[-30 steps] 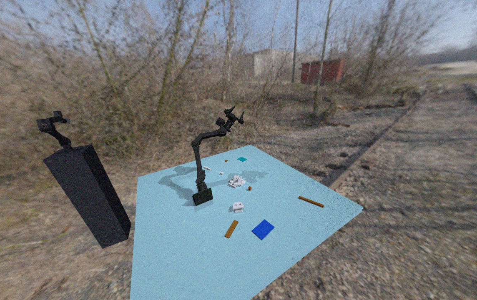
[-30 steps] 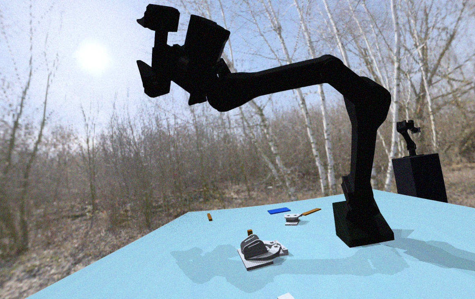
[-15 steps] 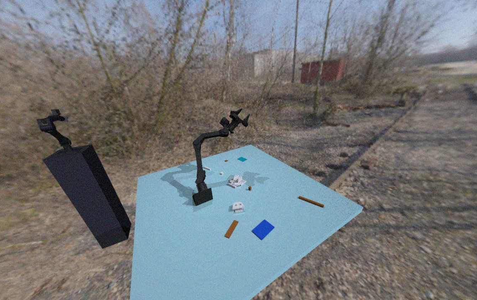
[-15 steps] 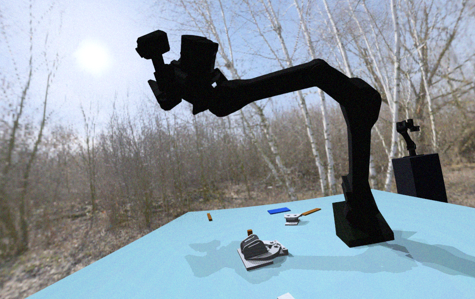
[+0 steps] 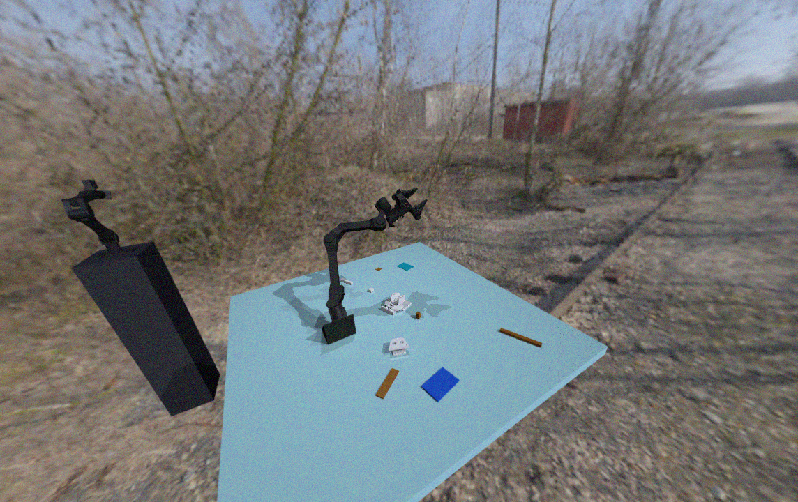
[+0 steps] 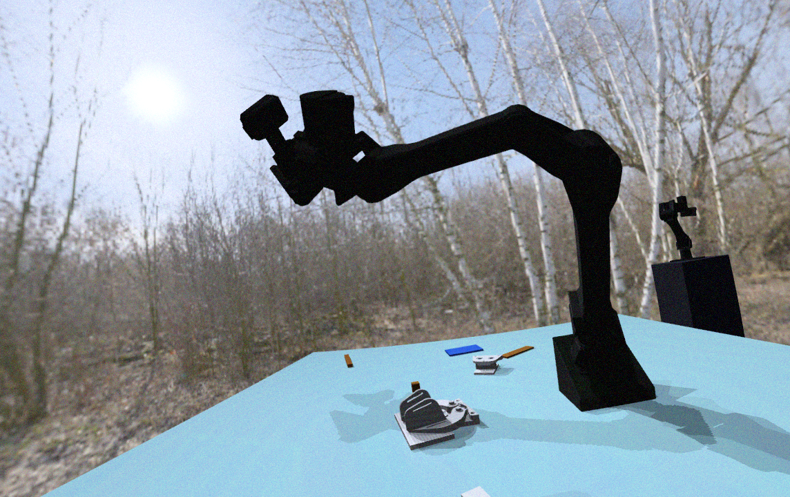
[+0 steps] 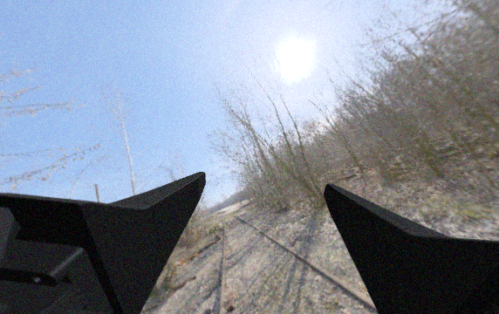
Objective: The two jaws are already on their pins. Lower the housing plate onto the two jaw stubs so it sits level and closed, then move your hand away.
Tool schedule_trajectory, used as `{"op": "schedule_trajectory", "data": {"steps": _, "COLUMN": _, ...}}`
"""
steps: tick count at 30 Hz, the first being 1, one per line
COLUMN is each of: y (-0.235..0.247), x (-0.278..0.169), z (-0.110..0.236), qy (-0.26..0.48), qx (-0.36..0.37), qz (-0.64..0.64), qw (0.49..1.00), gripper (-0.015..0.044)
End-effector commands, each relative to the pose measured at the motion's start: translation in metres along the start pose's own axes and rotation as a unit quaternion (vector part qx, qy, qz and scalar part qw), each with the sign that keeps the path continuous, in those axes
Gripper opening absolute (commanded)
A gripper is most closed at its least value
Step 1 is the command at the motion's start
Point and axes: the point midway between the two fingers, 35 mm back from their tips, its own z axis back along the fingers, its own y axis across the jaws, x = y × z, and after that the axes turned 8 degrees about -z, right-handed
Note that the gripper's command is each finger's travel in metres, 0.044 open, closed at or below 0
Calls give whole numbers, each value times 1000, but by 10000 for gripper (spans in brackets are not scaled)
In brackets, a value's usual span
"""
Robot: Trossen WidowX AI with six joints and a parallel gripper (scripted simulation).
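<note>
My gripper (image 5: 420, 195) (image 7: 264, 183) is open and empty, high above the table and pointing outward over its far side. The jaw assembly (image 5: 395, 305) (image 6: 438, 420) stands on the table with a pale base plate (image 6: 425, 440). Dark slotted upright parts (image 6: 421, 409) rise from it, and pale curved parts with small round features lie beside them. A separate pale piece with two dark holes in its flat top (image 5: 398, 344) (image 6: 487, 359), which looks like the housing plate, sits raised on a small stand, away from the assembly. The jaw stubs are too small to tell apart. The wrist view shows neither part.
An orange block (image 5: 417, 315) (image 6: 415, 386) stands near the assembly. Orange bars (image 5: 386, 383) (image 5: 520, 337), a blue plate (image 5: 440, 383) (image 6: 464, 350), a teal plate (image 5: 404, 266) and small white pieces (image 5: 345, 281) lie around. A second arm stands on a black pedestal (image 5: 146, 324) (image 6: 697, 296).
</note>
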Motion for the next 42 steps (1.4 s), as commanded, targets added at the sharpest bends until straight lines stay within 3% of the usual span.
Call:
{"op": "schedule_trajectory", "data": {"steps": 1, "y": -30, "x": 13, "z": -3, "qy": -11, "qx": -36, "qz": 8, "qw": 999, "gripper": 440}}
{"op": "schedule_trajectory", "data": {"steps": 21, "y": -111, "x": 30, "z": -11, "qy": 27, "qx": -143, "qz": 198, "qw": 969, "gripper": 440}}
{"op": "schedule_trajectory", "data": {"steps": 42, "y": -198, "x": 51, "z": -1, "qy": 111, "qx": -245, "qz": 380, "qw": 885, "gripper": 440}}
